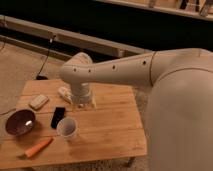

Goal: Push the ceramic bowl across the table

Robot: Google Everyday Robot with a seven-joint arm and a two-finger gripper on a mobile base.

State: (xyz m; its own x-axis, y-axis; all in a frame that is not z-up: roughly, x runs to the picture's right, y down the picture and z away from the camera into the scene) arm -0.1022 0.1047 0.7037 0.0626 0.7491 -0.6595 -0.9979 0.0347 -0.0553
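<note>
The ceramic bowl (20,122), dark maroon and glossy with a pale glint inside, sits near the left edge of the light wood table (110,125). My white arm reaches in from the right and bends down over the back middle of the table. The gripper (81,102) hangs high above the tabletop, well to the right of and behind the bowl, apart from it. The wrist hides most of the gripper.
A white cup (66,128) stands right of the bowl, with a black phone (57,116) between them. An orange carrot (38,147) lies near the front edge. A pale block (38,102) lies at the back left. A cable (46,60) runs across the floor behind.
</note>
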